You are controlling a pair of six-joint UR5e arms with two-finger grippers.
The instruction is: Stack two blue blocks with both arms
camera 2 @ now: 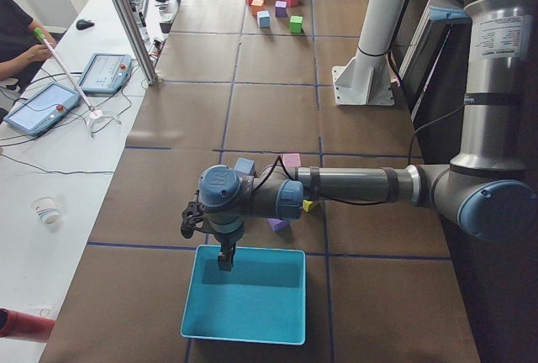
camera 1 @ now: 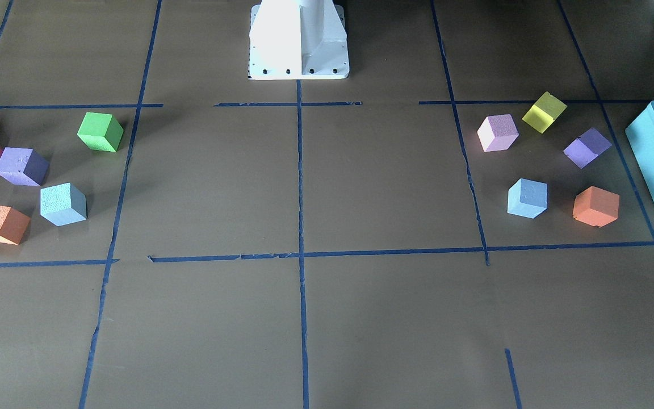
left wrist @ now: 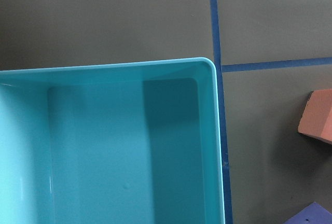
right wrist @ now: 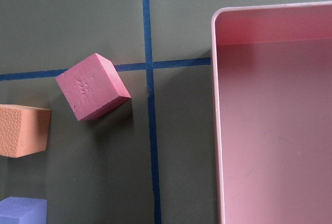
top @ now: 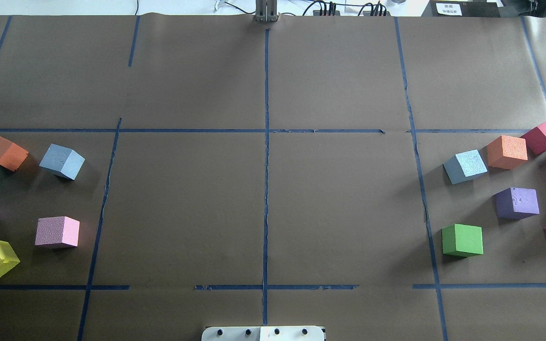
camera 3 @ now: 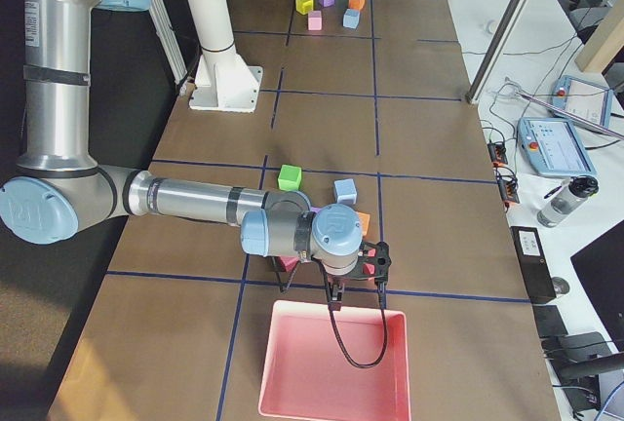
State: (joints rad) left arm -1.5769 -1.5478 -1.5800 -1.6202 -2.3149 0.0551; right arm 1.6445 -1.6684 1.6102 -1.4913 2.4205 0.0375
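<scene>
Left blue block [top: 62, 161] sits near the bench's [top: 183, 213] left edge, right blue block [top: 465, 166] near its right. Whether left fingers [camera 2: 225, 260] or right fingers [camera 3: 333, 292] are spread, I cannot tell.

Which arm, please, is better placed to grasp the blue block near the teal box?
Probably left: the left gripper hangs at the teal box near that blue block; the right gripper is at the far pink tray.

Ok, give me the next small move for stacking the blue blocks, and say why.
Probably swing the left gripper off the teal box toward the left-side blue block. That block and the right-side blue block sit far apart, unstacked, and this gripper hangs over the box, not a block.
</scene>
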